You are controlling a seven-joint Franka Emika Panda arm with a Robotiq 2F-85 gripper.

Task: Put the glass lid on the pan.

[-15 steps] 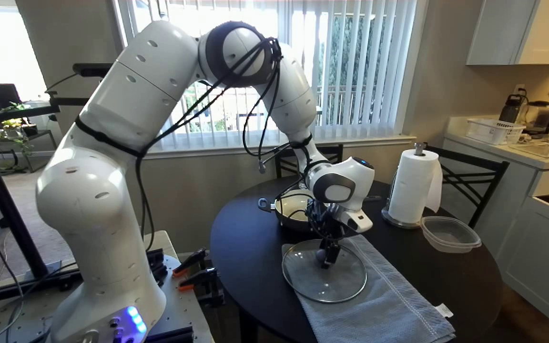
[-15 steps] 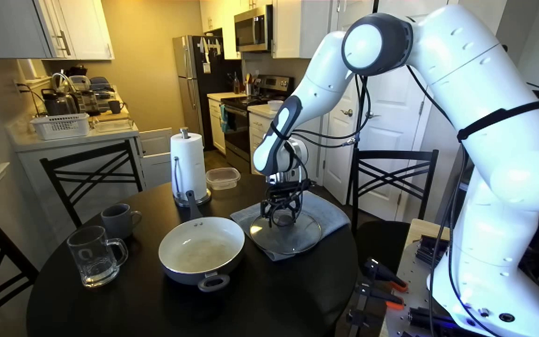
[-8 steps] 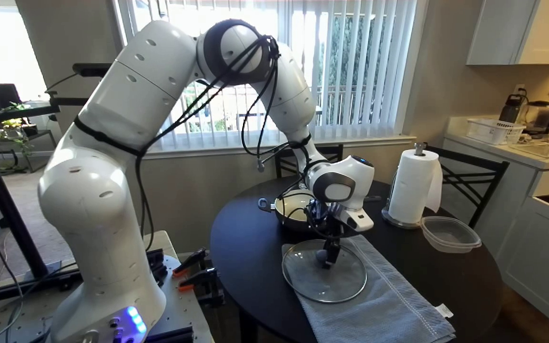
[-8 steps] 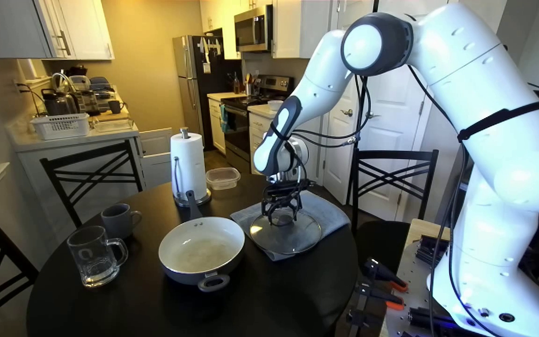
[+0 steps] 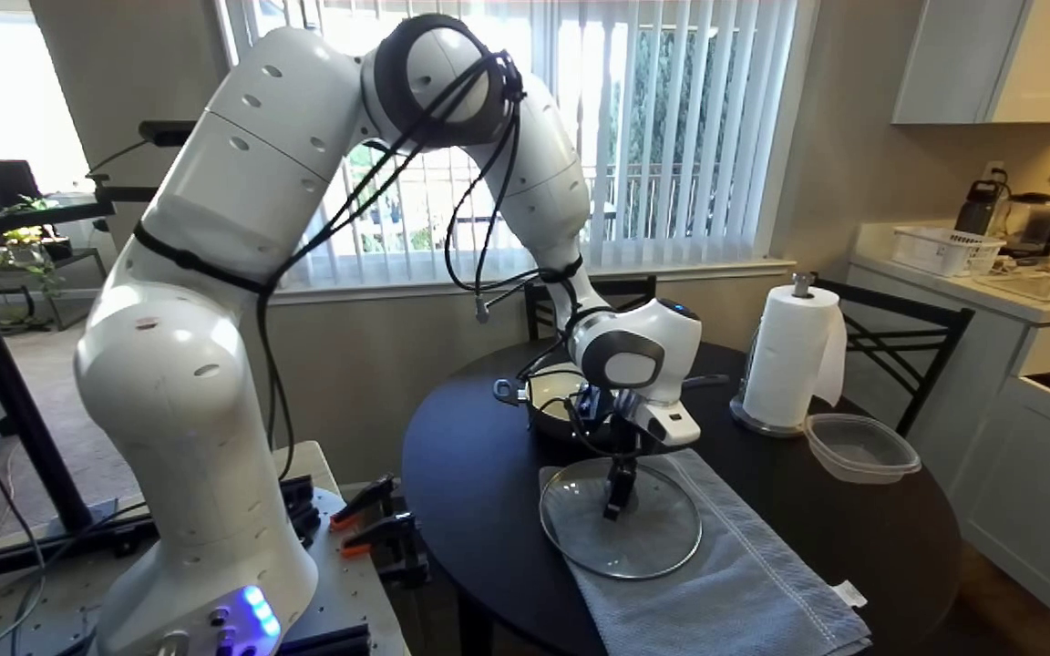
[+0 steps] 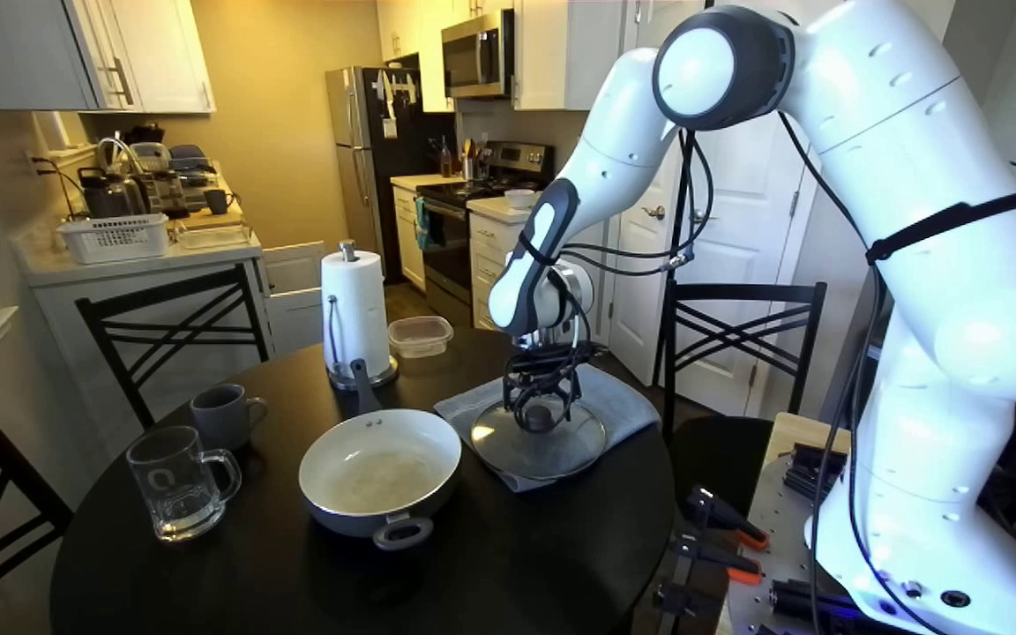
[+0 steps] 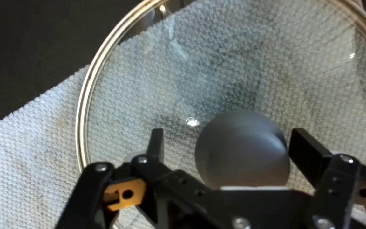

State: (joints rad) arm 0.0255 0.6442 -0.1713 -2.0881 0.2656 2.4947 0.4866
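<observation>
- Glass lid (image 5: 630, 538) lies flat on the grey-blue cloth (image 5: 725, 583), one edge reaching past it over bare worktop (image 6: 552, 556). Pan (image 6: 380, 476) stands uncovered near it, rim apart from the lid.
- Hand (image 7: 229, 143): spread, nothing pinched. Knob (image 7: 241, 149) sits off-centre in the gap as the wrist view sees it, close to one finger (image 7: 305, 152), apart from the other finger (image 7: 157, 146). Contact and tip height against the knob: can't tell.
- Looks like line-up for the grasp; carry to pan not yet begun.
- Risk: squeezing off-centre. Near side hits first, lid skids or drags the cloth. Centre, then squeeze.
- Risk: tips too high on a smooth, rounded knob. Grip could ride off mid-lift; glass may chip on landing.
- Risk: uneven pinch. Lid may hang tilted, one side arriving early.
- Risk: low carry. Lid edge could clip the pan's rim or loop handle (image 6: 407, 541) and shove it toward the glass mug (image 6: 177, 476).
- Risk: poor aim. Lid looks about pan-wide, so a small miss probably leaves it perched or tipped in.
</observation>
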